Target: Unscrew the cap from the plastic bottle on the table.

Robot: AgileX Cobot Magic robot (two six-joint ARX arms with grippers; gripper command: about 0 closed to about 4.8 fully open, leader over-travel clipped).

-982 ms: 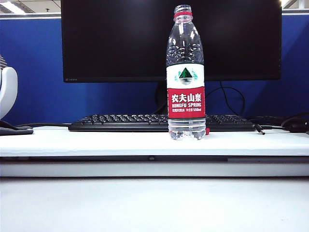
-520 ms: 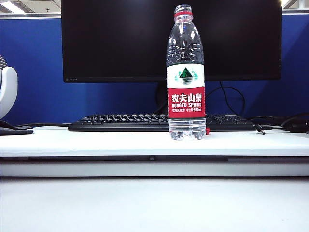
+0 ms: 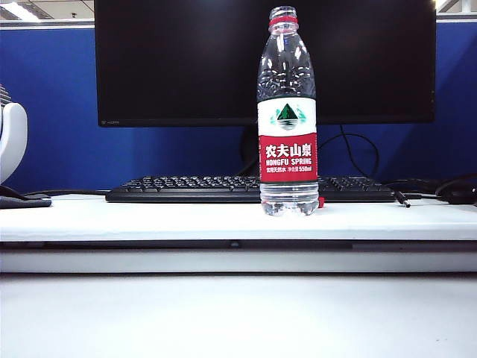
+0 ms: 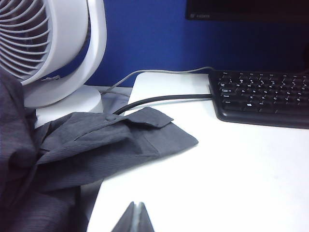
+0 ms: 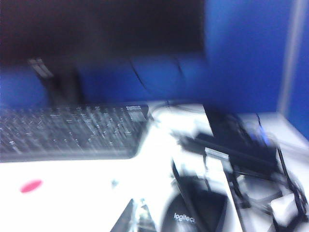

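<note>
One clear plastic bottle [image 3: 288, 119] upright at frame centre on table [image 3: 149, 218], red cap [image 3: 320, 201] off beside base; light, thin-walled, best gripped mid-label; left gripper [image 4: 136, 217] and right gripper [image 5: 136, 216] closed, empty

Bottle [image 3: 288, 119]: clear plastic; label white on top with a green mountain mark, red below with white characters; thin red ring at the open neck. Cap [image 3: 320, 202]: red, just beside the bottle's base. Table [image 3: 149, 218]: white, pale grey-white front edge. Keyboard [image 3: 186, 189] behind the bottle: black. Monitor [image 3: 186, 60]: black screen against a blue partition [image 3: 52, 112]. Fan [image 4: 58, 43]: white, ribbed grille. Cloth [image 4: 96, 145] beside the fan: dark grey, fine stripes. Mouse [image 5: 193, 212]: black, white lettering. Left gripper [image 4: 133, 220], right gripper [image 5: 135, 217]: dark tips pressed together.
</note>
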